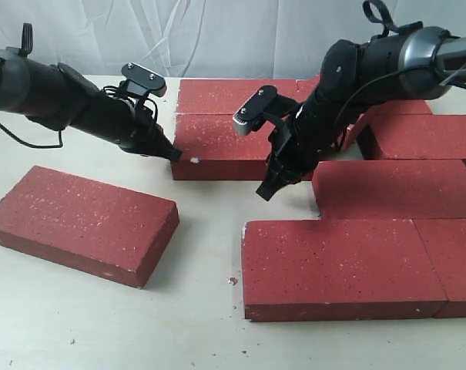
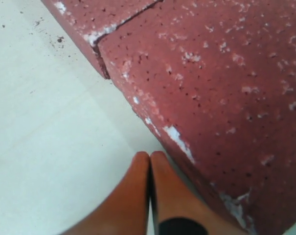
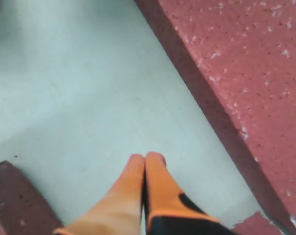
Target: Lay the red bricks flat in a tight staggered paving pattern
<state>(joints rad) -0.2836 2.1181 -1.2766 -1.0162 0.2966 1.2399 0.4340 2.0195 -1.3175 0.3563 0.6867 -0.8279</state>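
Several red bricks lie flat on the pale table [image 1: 202,324]. One loose brick [image 1: 82,223] sits askew at the left, apart from the rest. Two bricks [image 1: 233,96] [image 1: 225,146] lie side by side at the back, and others [image 1: 394,189] [image 1: 340,266] form rows at the right. My left gripper [image 1: 175,154] is shut and empty, its tip at the left end of the nearer back brick [image 2: 226,88]; the fingertips [image 2: 149,155] sit beside that brick's chipped corner. My right gripper [image 1: 265,191] [image 3: 146,156] is shut and empty, over bare table in the gap between bricks, beside a brick [image 3: 255,63].
More bricks [image 1: 425,135] [image 1: 456,262] lie at the far right, running out of frame. A small chip [image 1: 233,280] lies on the table near the front brick. A white cloth backdrop [image 1: 217,31] closes the back. Bare table lies between the loose brick and the front row.
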